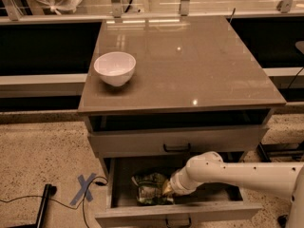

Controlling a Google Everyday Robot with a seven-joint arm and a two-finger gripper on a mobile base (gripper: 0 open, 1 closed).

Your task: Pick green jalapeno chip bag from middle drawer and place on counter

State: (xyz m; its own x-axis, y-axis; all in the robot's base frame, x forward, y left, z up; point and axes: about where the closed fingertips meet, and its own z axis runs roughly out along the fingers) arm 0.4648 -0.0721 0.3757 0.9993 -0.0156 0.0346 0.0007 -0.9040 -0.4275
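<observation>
Lying in drawer (110,189): crinkled green-and-white bag (148,190), claw (166,188) at its edge

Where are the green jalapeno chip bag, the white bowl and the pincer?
green jalapeno chip bag (148,190): camera view, crinkled middle.
white bowl (115,70): camera view, outer wall.
pincer (166,188): camera view, tip at the bag, inside the open middle drawer (209,212).

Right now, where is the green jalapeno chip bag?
In the camera view, the green jalapeno chip bag lies inside the open middle drawer, left of centre, with the claw at its right edge.
</observation>
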